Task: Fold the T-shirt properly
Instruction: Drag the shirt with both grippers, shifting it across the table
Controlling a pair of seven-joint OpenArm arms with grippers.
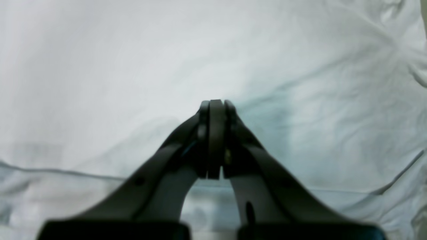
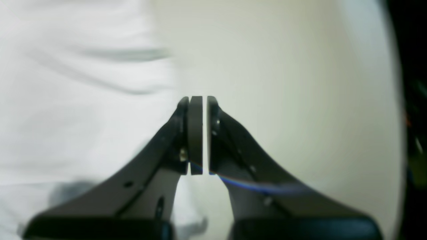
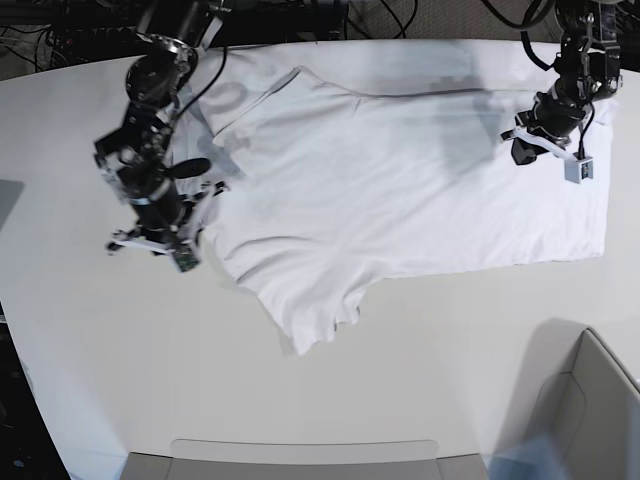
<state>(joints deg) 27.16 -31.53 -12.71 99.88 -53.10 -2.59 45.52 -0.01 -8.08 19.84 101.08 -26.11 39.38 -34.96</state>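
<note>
White cotton, the T-shirt [image 3: 400,190], lies spread across the middle of the tabletop [image 3: 420,380], one sleeve rumpled toward the near edge. My left gripper [image 1: 216,106] hangs above the cloth with its jaws pressed together on nothing. My right gripper [image 2: 199,100] sits at the shirt's edge, jaws all but touching, and it too looks empty. I judge the risk to be pinching only the top layer, or missing the edge altogether, so a fold would drag the body askew. That bunched sleeve could get trapped inside.
</note>
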